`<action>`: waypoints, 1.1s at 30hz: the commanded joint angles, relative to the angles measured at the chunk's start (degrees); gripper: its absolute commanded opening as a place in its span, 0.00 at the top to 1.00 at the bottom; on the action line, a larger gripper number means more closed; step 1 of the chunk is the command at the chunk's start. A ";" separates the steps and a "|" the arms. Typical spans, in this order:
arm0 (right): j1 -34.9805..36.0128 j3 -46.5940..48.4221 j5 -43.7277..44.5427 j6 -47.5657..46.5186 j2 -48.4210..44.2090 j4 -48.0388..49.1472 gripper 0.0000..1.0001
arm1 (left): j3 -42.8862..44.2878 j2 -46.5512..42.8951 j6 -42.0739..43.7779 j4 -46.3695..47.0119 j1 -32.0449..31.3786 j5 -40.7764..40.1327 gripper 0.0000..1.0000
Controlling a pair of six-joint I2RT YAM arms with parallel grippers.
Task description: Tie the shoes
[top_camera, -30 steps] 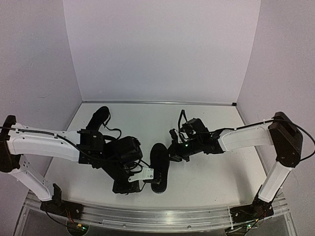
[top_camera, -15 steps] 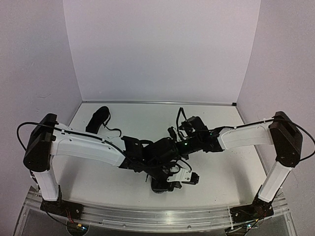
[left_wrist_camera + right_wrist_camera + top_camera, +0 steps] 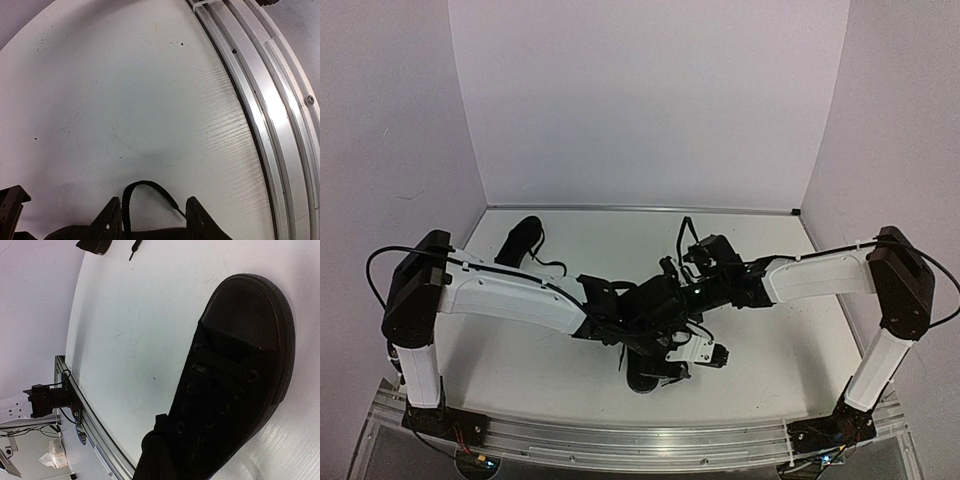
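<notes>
Swinging the left gripper (image 3: 155, 220) in from the left to hang over the near shoe (image 3: 235, 375) at the table's (image 3: 150, 75) front middle, then parting its jaws, shut a moment ago, around a loop of lace (image 3: 145, 184). Reads as a release or regrasp; no bow yet. Holding the right gripper's (image 3: 159, 432) jaws together beside the eyelets (image 3: 200, 371), on lace or nothing, cannot tell. Hiding most of that shoe from above under both arms (image 3: 520, 298); leaving the far shoe (image 3: 520, 240) well apart, back left.

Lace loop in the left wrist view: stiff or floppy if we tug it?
Likely floppy: the lace curls in a thin, loose arc over the table. Probably slips easily too; the left gripper stands open around it, not pinching.
</notes>
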 commanded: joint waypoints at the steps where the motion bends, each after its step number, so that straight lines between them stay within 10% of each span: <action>1: 0.21 2.24 -0.68 -0.98 0.29 0.11 1.00 | 0.66 -3.17 0.39 1.67 0.12 -0.53 0.54; 20: 1.16 5.42 -2.79 -2.77 2.78 -0.20 0.93 | -37.29 -36.83 -26.92 32.71 8.76 -9.45 0.46; 33: 4.41 11.19 -3.49 -3.61 8.49 -1.69 0.86 | -45.86 -47.56 -42.14 32.07 14.83 -24.05 0.40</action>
